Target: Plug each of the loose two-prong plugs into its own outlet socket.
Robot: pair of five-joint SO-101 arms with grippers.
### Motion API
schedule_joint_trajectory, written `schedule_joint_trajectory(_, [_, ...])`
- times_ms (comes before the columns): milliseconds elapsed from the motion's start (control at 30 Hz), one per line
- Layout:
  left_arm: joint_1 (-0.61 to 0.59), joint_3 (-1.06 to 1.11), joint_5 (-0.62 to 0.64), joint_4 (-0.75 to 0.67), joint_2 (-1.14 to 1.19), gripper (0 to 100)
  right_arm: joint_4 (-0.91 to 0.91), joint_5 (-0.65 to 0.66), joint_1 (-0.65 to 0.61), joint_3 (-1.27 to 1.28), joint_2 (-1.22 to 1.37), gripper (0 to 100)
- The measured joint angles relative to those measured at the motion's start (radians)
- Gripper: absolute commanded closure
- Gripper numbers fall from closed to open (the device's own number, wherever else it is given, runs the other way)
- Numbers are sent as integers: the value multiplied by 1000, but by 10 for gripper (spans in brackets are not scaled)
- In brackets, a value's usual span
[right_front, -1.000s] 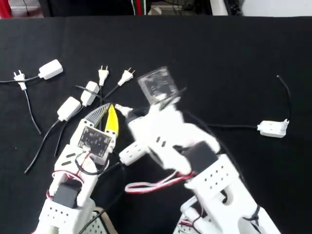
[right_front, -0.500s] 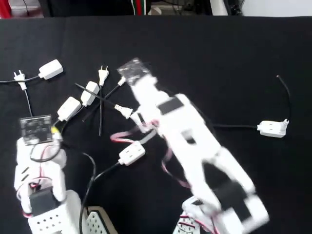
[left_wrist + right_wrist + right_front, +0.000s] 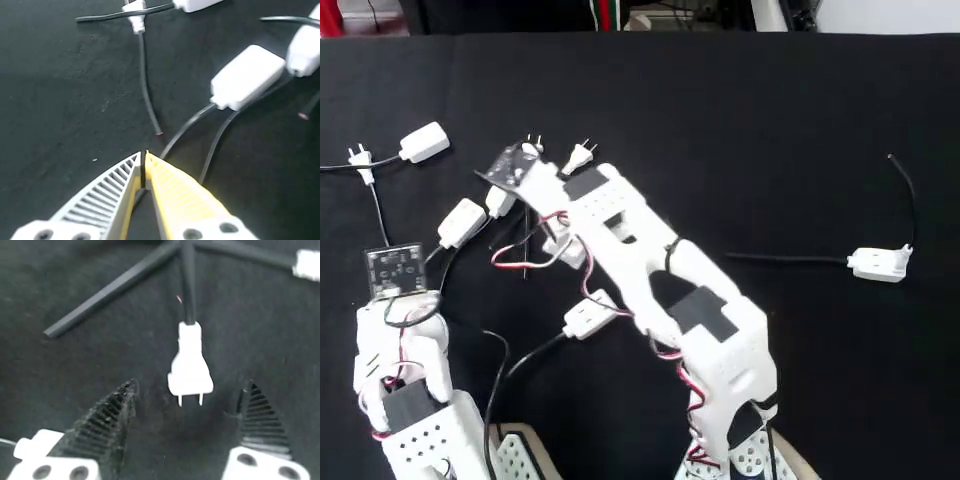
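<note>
Two prongs on a white plug [image 3: 190, 365], facing the empty, wide-open right hand [image 3: 190, 386]

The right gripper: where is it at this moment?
The right gripper hangs open over a white two-prong plug on the left half of the black table, one finger on each side of it.

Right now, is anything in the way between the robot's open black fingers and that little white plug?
No, nothing visible. The plug lies on bare black cloth, right between the right arm's open fingers.
</note>
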Motion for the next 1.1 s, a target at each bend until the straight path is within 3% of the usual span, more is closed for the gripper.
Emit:
schedule_joint_trajectory(300, [31,0,-11,14,0,969,-48,55,-20,-34,98,684])
schedule_joint_trajectory(367, [31,0,-11,14,0,969,-49,57,-18,-64,143,753])
schedule_joint_trajectory(500, [31,0,-11,14,0,969,-48,58,8,-144,195,993])
schedule_joint_trajectory(567, [31,0,-11,14,0,968,-44,38,37,-181,201,947])
schedule_joint_trajectory(900, [31,0,-12,14,0,968,222,-14,66,-206,91,986])
schedule_joint_trajectory(1100, [31,0,-12,14,0,967,410,120,143,-54,-164,986])
